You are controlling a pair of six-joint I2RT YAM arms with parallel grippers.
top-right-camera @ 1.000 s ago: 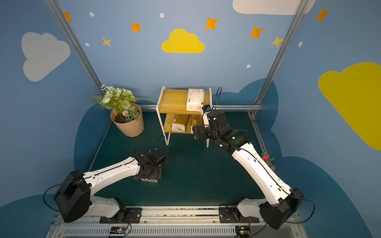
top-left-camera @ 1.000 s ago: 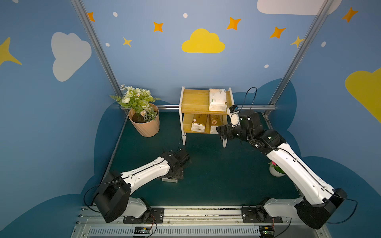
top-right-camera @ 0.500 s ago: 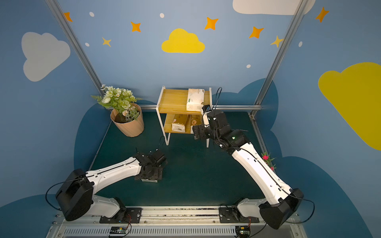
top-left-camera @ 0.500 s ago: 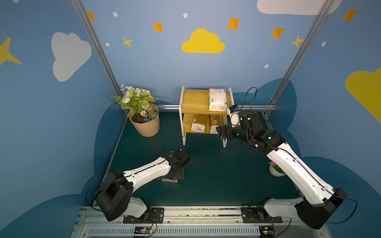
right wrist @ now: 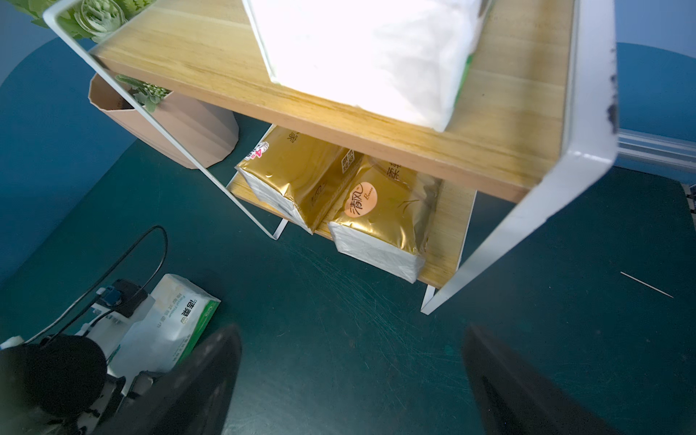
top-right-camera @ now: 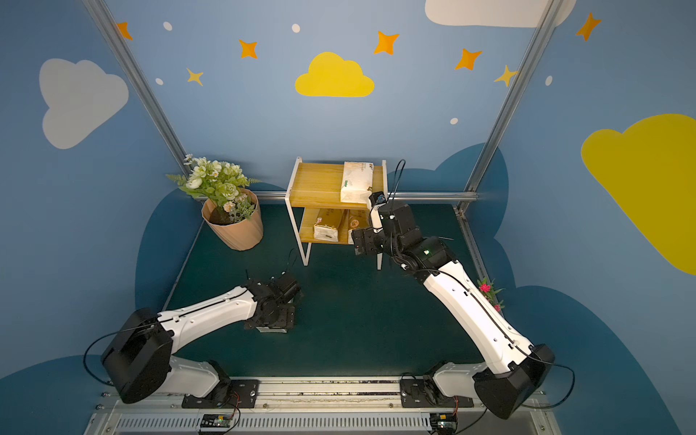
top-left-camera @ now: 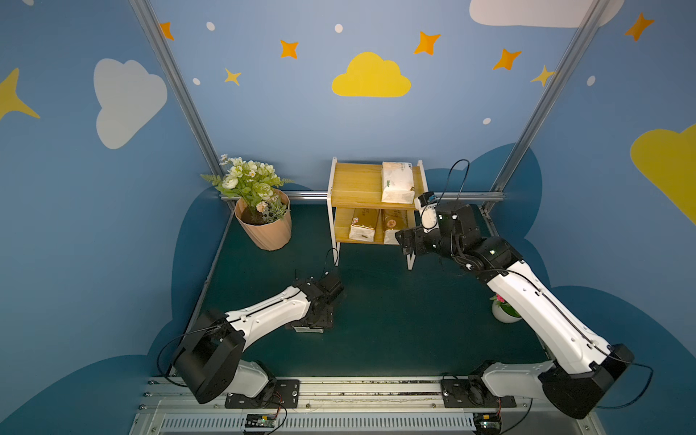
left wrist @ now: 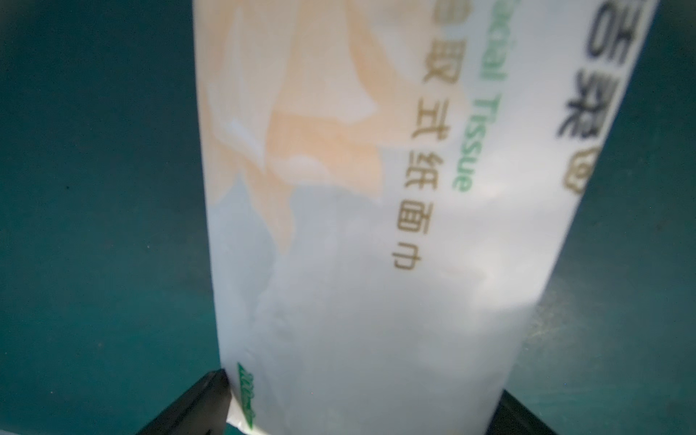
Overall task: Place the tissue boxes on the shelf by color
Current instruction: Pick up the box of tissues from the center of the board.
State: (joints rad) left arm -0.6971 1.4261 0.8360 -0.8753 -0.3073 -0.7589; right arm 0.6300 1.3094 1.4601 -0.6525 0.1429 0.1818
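The shelf stands at the back. One cream-white tissue box lies on its top board. Two gold ones lie side by side on the lower board. Another cream-white tissue box lies flat on the green mat. My left gripper is lowered over it, open, with a finger at each long side. The arm hides most of that box in both top views. My right gripper hovers open and empty by the shelf's right front leg, facing the gold boxes.
A ribbed peach flowerpot with white flowers stands left of the shelf. A small white pot with pink flowers sits at the mat's right edge beside my right arm. A metal rail runs along the front. Blue walls close in the sides.
My left arm's elbow has shifted very slightly while its gripper stays over the box. The right arm and all the boxes have not moved.
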